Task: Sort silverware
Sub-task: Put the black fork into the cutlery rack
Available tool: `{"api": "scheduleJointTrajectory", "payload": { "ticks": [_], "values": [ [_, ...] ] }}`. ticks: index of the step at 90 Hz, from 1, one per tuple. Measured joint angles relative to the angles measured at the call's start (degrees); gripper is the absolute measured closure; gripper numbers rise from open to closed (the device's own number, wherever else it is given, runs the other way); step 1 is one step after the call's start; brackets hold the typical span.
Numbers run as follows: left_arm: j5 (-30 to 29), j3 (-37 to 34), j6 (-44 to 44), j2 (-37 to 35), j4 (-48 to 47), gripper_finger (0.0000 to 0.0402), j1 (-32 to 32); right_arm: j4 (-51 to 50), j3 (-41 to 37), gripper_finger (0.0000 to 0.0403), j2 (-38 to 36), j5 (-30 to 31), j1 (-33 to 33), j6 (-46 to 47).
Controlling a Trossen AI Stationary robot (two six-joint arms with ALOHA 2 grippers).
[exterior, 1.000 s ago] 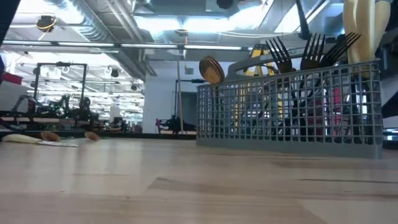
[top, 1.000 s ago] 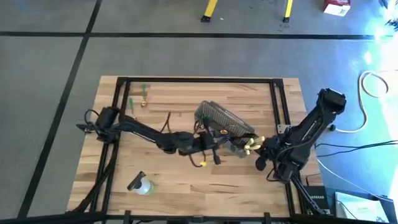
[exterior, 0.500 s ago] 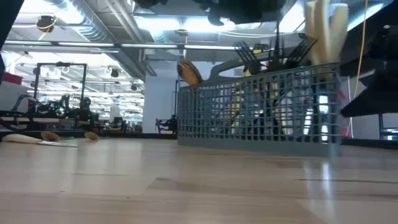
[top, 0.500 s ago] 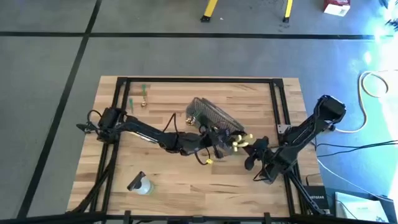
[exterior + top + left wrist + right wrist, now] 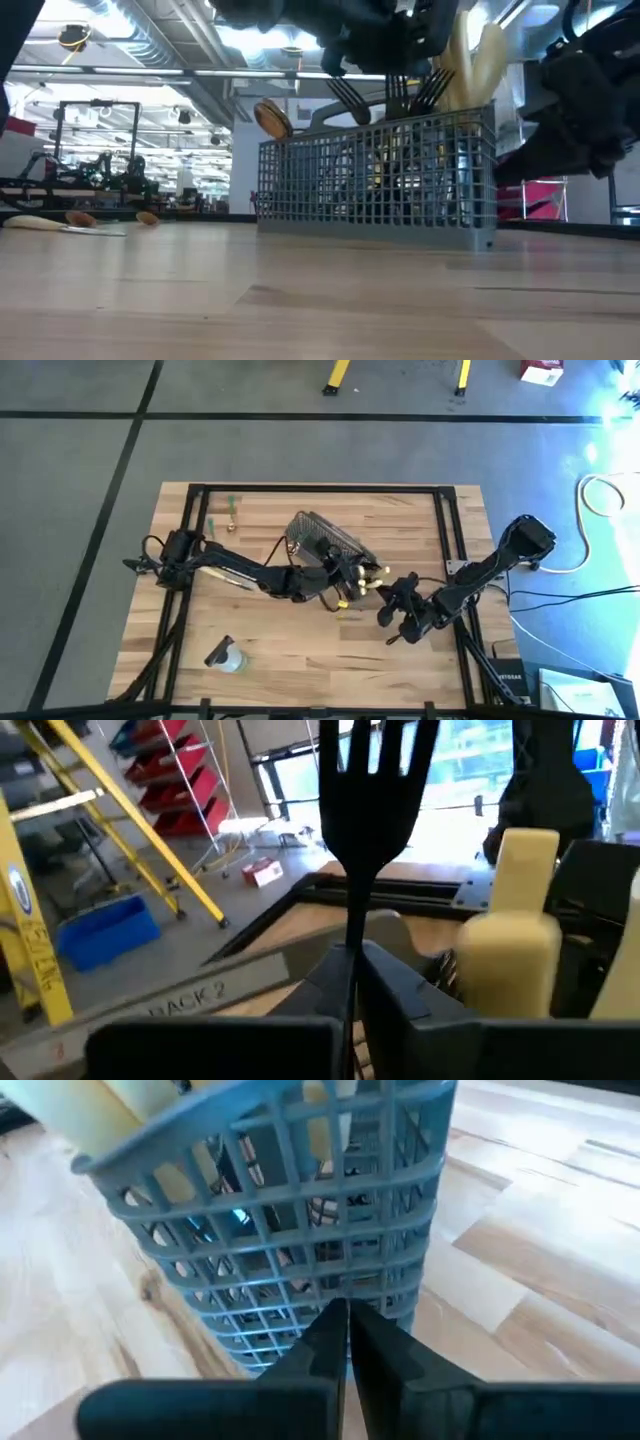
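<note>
Grey workshop floor with black tape lines surrounds my wooden table (image 5: 300,640), which sits inside a black frame.

From the high view I see the left arm reaching from the table's left side to the middle, and the right arm coming in from the right edge. Between them stands the grey mesh basket (image 5: 375,185), a little behind the table's centre.

My left gripper (image 5: 345,575) is over the basket; its wrist camera shows the fingers closed tight on the handle of a black fork (image 5: 375,795), tines up. The right gripper (image 5: 392,610) sits low, just beside the basket's right end, with its fingers (image 5: 315,1345) pressed together on nothing and the mesh right in front of them.

Pale tan utensils (image 5: 475,65) and more black forks (image 5: 400,90) stick up out of the basket. A few green pieces (image 5: 232,506) lie near the back-left corner. A small clear bottle (image 5: 226,656) lies at the front left.
</note>
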Motion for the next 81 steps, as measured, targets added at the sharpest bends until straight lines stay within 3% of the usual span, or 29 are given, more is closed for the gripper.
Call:
{"api": "scheduleJointTrajectory", "payload": {
  "ticks": [20,44,81],
  "values": [
    [-1.2,0.0,-0.5,0.0,-1.2,0.0402,-0.3,-0.1,0.0,0.0403,0.0,-0.5,0.1,0.0],
    [0.2,0.0,-10.8,0.0,-10.5,0.0392,0.1,-0.1,0.0,0.0403,0.0,-0.5,0.1,0.0],
    [1.4,0.0,-11.1,-0.6,-12.4,0.0273,-0.4,0.0,0.0,0.0403,0.0,-0.5,0.1,0.0]
  ]
}}
